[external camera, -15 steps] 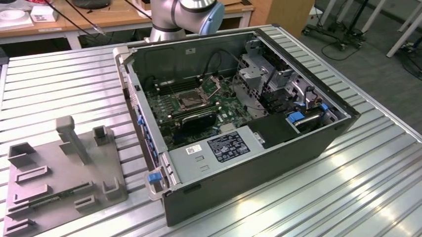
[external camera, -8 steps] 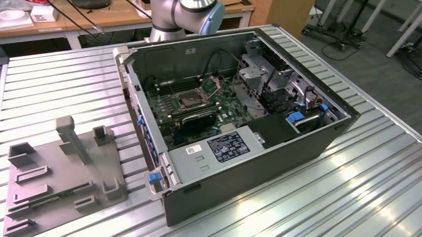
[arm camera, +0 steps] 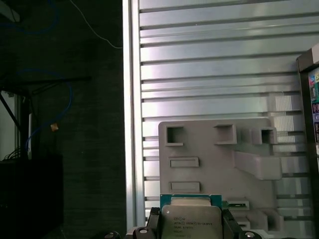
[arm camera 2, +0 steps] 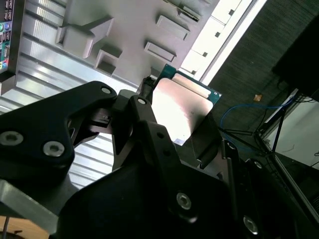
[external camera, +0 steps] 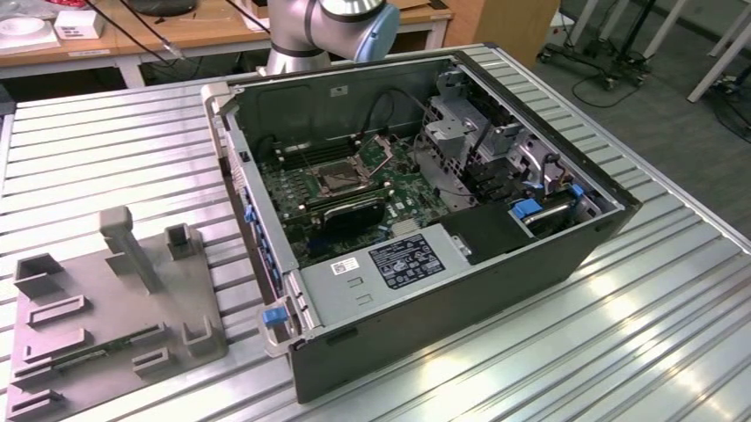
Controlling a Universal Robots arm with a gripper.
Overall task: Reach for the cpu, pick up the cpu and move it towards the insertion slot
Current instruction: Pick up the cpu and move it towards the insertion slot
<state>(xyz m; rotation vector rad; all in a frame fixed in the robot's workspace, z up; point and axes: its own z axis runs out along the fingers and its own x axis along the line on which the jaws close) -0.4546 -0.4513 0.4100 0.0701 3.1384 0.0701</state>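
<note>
silvery green-edged cpu [arm camera 2: 182,107] clamped in the tool [arm camera 2: 178,117]; dark metal-framed insertion slot [external camera: 332,178] lies inside the case [external camera: 470,290].

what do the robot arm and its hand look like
The arm is silvery-grey tubing with rounded joints, and one joint is closed by a light blue cap. In the second wrist view the hand is matte black. It is built from broad angular link plates with rounded corners, fastened by silver screw heads, and narrows to slim dark fingers.
</note>
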